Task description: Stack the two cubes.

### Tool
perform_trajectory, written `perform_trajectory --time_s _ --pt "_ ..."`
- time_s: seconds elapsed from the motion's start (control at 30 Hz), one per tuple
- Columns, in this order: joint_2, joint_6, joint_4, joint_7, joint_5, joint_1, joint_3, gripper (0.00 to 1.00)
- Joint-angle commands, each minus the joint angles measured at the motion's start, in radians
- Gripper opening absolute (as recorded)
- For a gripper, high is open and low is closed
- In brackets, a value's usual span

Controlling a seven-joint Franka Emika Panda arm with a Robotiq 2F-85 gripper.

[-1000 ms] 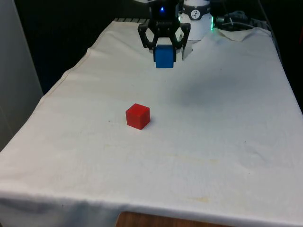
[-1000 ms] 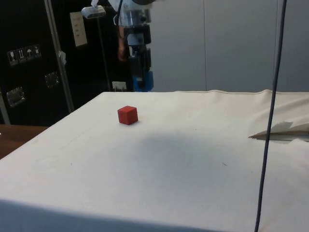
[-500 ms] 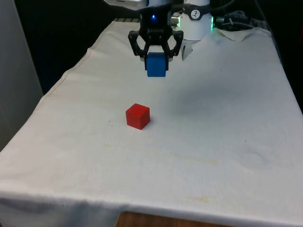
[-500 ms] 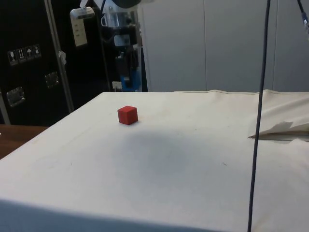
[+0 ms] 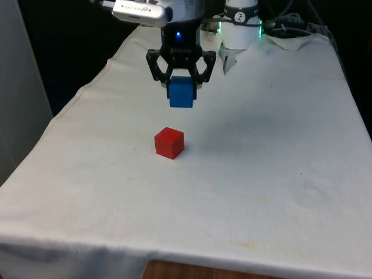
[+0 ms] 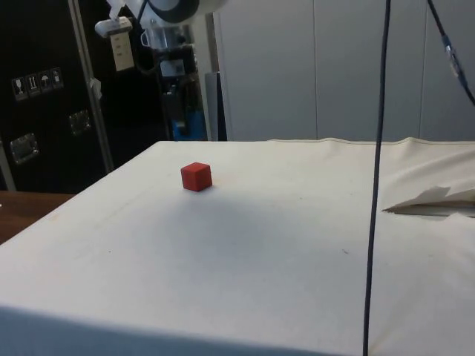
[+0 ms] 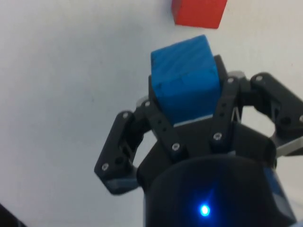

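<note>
My black gripper (image 5: 181,93) hangs above the table, shut on a blue cube (image 5: 181,92). The wrist view shows the blue cube (image 7: 184,79) held between the fingers with the red cube (image 7: 199,11) on the cloth just beyond it. In the front view the red cube (image 5: 169,142) rests on the white cloth, below the gripper and nearer the camera. From the side, the blue cube (image 6: 193,126) sits high in the air, behind and above the red cube (image 6: 196,176), apart from it.
A white cloth (image 5: 261,163) covers the whole table. A crumpled fold of cloth (image 6: 434,200) lies at the side view's right edge. A thin dark cable (image 6: 375,178) hangs down in front of the side camera.
The gripper has carried the blue cube towards the front view's left and closer to the red cube. It stays shut on the cube. The red cube has not moved.
</note>
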Motion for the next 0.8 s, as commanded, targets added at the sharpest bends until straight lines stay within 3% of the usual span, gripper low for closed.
perform_trajectory --time_s 0.0,0.3,0.77 --pt "0.02 -0.016 0.027 -0.006 0.002 -0.005 -0.001 0.0" --pt "0.084 -0.031 0.106 -0.003 -0.006 -0.003 -0.02 0.0" --pt "0.101 -0.007 0.11 -0.006 -0.001 -0.004 -0.025 0.0"
